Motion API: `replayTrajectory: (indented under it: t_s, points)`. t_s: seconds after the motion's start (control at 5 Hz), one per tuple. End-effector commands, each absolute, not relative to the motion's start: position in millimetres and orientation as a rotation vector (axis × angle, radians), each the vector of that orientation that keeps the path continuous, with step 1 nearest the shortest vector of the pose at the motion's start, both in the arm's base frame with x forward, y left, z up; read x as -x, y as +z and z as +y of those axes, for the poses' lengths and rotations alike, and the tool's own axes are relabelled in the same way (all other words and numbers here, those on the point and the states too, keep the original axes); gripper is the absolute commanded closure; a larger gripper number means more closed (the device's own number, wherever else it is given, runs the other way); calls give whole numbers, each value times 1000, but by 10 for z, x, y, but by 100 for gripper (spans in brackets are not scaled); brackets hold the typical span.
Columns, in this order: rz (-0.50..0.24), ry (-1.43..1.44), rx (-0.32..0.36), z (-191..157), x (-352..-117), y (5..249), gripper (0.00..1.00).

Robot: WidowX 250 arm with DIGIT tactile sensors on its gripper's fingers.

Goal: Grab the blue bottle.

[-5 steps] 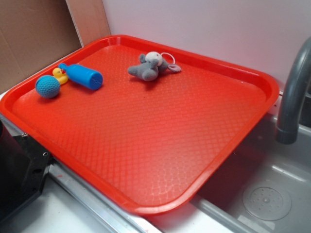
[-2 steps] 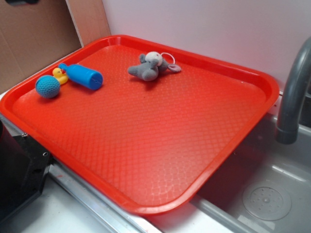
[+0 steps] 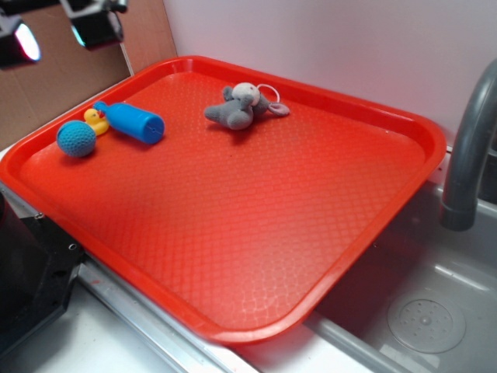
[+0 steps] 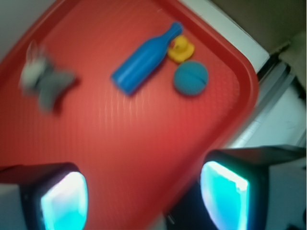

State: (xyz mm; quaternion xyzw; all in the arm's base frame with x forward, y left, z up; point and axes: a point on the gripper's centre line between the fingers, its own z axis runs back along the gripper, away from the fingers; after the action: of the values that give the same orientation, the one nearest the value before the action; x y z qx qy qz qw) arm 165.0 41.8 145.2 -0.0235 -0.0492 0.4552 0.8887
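The blue bottle [image 3: 132,121] lies on its side at the far left of the red tray [image 3: 365,233], its neck next to a small yellow duck [image 3: 95,120]. In the wrist view the blue bottle [image 4: 144,60] lies near the top, well ahead of the jaws. My gripper [image 3: 58,33] is at the top left corner of the exterior view, high above the tray's left edge. Its two fingers are apart with nothing between them. In the wrist view the gripper [image 4: 144,201] is open, with glowing teal pads [image 4: 64,201] either side of bare tray.
A teal-blue crocheted ball [image 3: 76,138] sits beside the duck. A grey plush elephant [image 3: 242,106] lies at the back middle of the tray. A grey faucet [image 3: 466,155] and a sink [image 3: 419,318] are to the right. A cardboard wall [image 3: 54,62] stands at the left.
The gripper has come down into the exterior view at the top left; a second ago it was out of view. The objects on the tray have not moved.
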Motion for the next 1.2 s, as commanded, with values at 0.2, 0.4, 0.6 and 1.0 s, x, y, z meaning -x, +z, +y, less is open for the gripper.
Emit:
replayTrajectory:
  t_s: [0.2, 0.4, 0.6, 1.0]
  points:
    - [-192, 1439, -106, 841, -2014, 693, 0]
    - [-231, 1500, -147, 921, -2075, 492, 0]
    - [-237, 1491, -124, 982, -2162, 255, 0]
    - [-250, 1456, -108, 919, -2177, 206, 100]
